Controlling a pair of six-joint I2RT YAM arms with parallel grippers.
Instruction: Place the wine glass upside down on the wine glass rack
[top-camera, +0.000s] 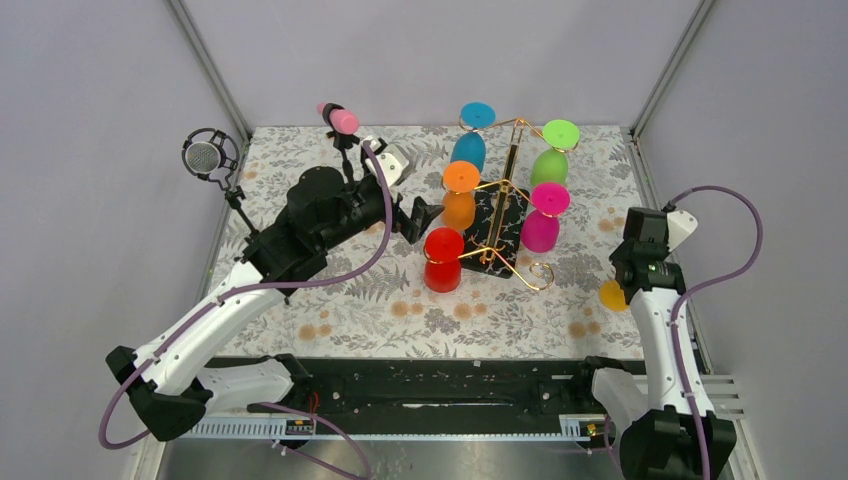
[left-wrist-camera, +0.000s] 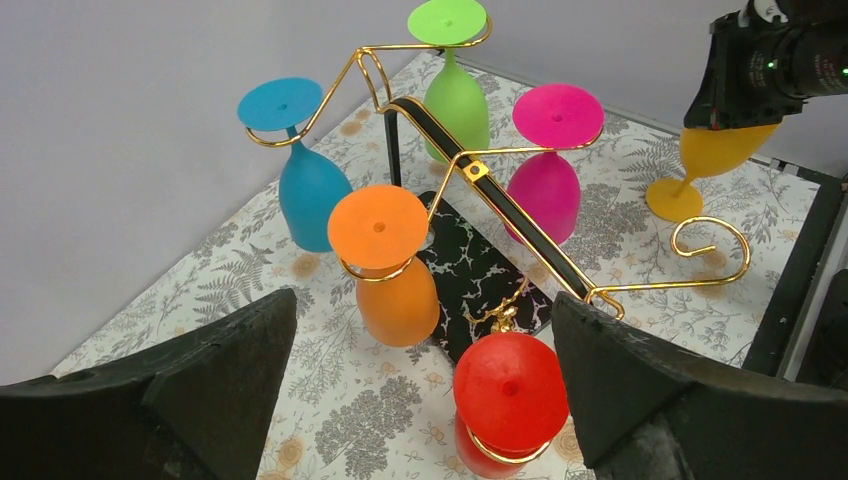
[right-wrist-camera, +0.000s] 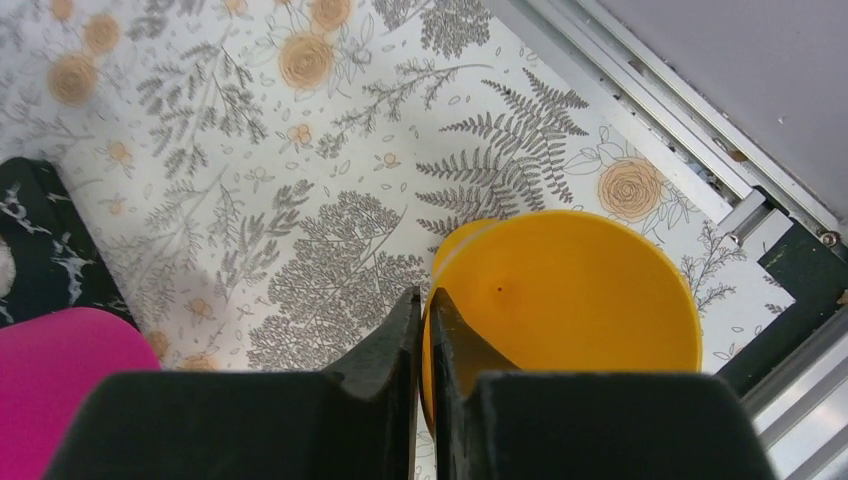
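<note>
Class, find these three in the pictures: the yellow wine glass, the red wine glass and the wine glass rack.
yellow wine glass (right-wrist-camera: 570, 300): right wrist view, inside of bowl.
red wine glass (left-wrist-camera: 510, 388): left wrist view, upturned foot.
wine glass rack (left-wrist-camera: 500, 203): left wrist view, black central post.

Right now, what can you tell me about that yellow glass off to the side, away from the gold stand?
The yellow wine glass looks like opaque, matte plastic: a rounded bowl, a short stem and a flat round foot. It is held tilted, mouth up toward the right gripper, its foot apparently off the floral tablecloth near the table's right edge, apart from the gold rack. The right gripper comes down from above and pinches the bowl's rim, one finger inside and one outside. The bowl is empty.
</note>
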